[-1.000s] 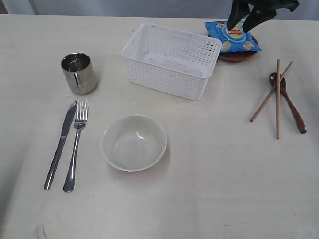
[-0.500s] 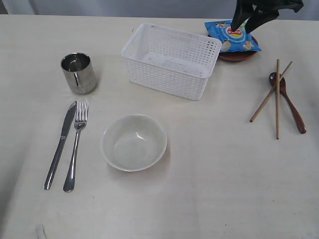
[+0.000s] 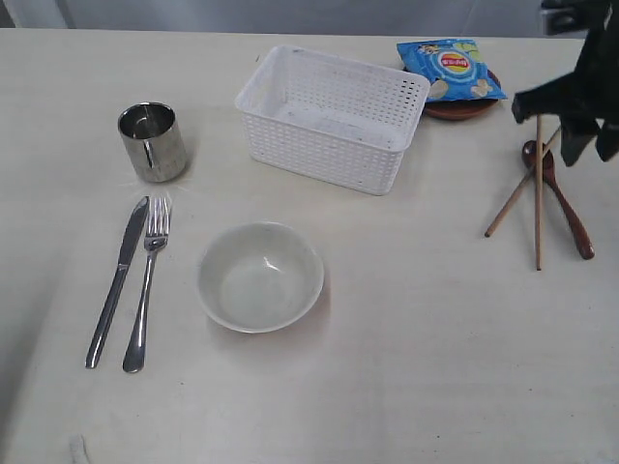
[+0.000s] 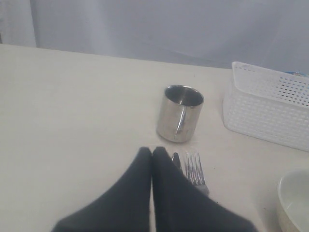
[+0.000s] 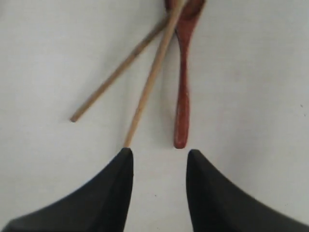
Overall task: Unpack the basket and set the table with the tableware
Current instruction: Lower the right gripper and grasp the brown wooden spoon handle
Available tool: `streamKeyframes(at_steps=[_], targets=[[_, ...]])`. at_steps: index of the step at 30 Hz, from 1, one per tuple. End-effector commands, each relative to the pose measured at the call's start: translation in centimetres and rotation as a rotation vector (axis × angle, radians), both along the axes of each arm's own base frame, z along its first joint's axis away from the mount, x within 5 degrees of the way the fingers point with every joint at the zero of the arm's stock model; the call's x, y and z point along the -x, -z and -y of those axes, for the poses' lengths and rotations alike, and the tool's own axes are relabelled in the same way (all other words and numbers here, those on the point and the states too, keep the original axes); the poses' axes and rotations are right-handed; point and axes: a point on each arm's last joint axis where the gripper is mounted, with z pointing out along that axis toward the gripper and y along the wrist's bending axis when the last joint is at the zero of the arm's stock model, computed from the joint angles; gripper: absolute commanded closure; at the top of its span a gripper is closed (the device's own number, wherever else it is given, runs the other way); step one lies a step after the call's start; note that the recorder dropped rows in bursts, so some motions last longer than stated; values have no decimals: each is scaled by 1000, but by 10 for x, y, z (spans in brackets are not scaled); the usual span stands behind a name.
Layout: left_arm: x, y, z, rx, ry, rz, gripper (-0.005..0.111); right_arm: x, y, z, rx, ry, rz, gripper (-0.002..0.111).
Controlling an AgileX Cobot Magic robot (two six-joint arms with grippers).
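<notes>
Right tool (image 5: 157, 154) has swung off the blue chip bag (image 3: 452, 70), fingers spread, holding nothing. Pale cream desk (image 3: 416, 367) carries the white lattice plastic basket (image 3: 324, 155) at the back. Wooden chopsticks (image 3: 538, 213) and dark red spoon (image 3: 569, 217) lie under that tool. Left tool (image 4: 152, 151) is pressed together.

The white basket (image 3: 319, 155) with little holes stands upright at the back of the pale counter (image 3: 406, 387), with the brown plate (image 3: 460, 110) just beside it. The shiny cup (image 3: 153, 142) stands on the left, and the knife (image 3: 118, 280) and fork (image 3: 147, 290) lie side by side near the off-white bowl (image 3: 260, 276). On the right, two wooden chopsticks (image 3: 539, 213) lie crossed over the dark red spoon (image 3: 573, 224).
</notes>
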Motion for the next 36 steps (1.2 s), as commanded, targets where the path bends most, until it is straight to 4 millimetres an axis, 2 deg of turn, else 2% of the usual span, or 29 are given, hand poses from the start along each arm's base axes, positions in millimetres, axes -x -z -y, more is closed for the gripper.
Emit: streamKeyframes(at_steps=[1, 4, 7, 10, 13, 21, 34, 36], targets=[[0, 0, 0, 2, -1, 12, 107, 10, 21, 9, 72, -2, 23, 73], [0, 0, 0, 2, -1, 12, 107, 5, 21, 14, 73, -1, 75, 73], [0, 0, 0, 2, -1, 12, 107, 0, 23, 32, 28, 85, 123, 73], [0, 0, 0, 2, -1, 12, 107, -6, 43, 51, -109, 170, 100, 73], [0, 0, 0, 2, -1, 12, 107, -11, 60, 50, -200, 137, 64, 73], [0, 0, 0, 2, -1, 12, 107, -20, 95, 51, -185, 111, 25, 73], [0, 0, 0, 2, -1, 12, 107, -26, 121, 55, -147, 83, 21, 73], [0, 0, 0, 2, -1, 12, 107, -27, 124, 55, -148, 83, 17, 78]])
